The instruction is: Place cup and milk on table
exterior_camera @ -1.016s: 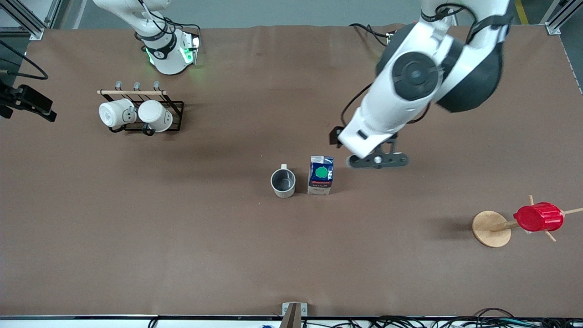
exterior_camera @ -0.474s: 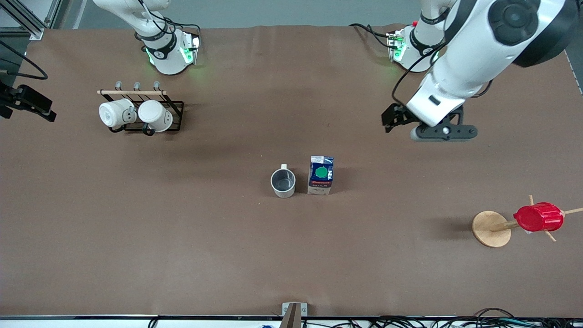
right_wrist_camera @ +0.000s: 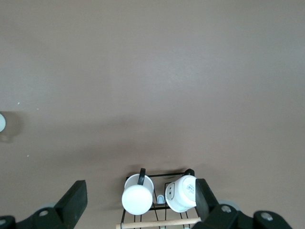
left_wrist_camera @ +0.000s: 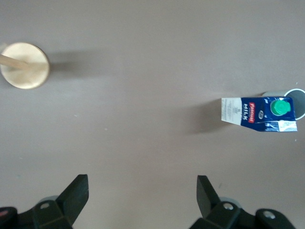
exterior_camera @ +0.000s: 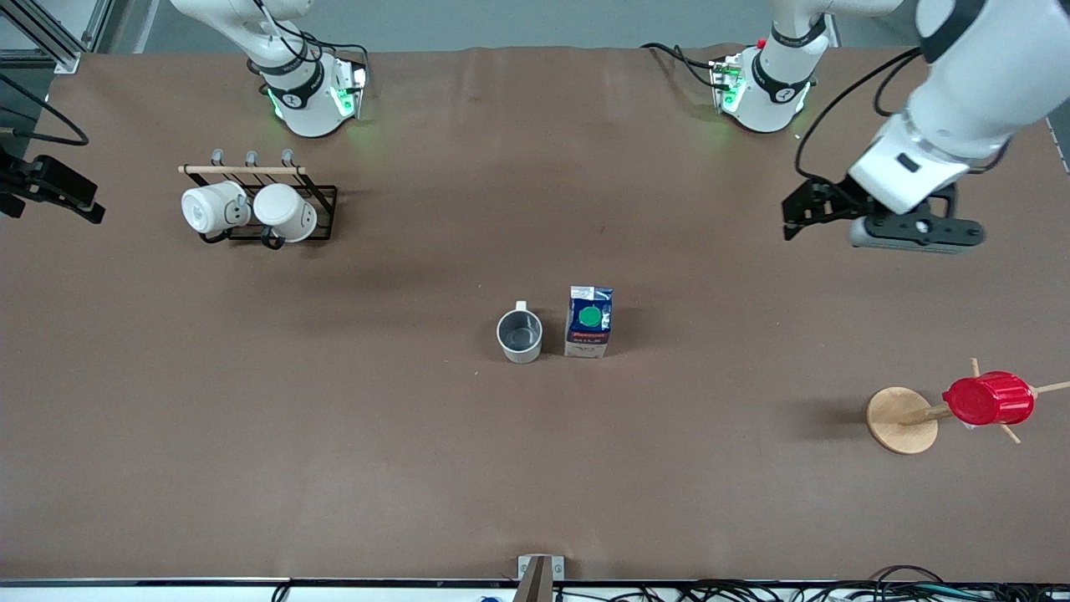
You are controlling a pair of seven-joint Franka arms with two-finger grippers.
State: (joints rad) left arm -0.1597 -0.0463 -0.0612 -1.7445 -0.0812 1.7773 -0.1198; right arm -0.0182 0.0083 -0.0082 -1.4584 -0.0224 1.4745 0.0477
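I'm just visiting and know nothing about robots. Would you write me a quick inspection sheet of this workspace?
Surface: table covered in plain brown cloth.
Job's things: cup and milk stand upright side by side mid-table, nothing holding them.
Clutter: rack with two white mugs; wooden stand carrying a red cup.
Grippers: left claw open, empty, in the air over bare cloth at its arm's end; right claw open, empty, above the rack.
Cables: bundle along the table's near edge.
Surroundings: metal frame posts at the corners.

Dark blue milk (exterior_camera: pixel 589 333), green cap (exterior_camera: pixel 591 317); red ribbed cup (exterior_camera: pixel 989 399).
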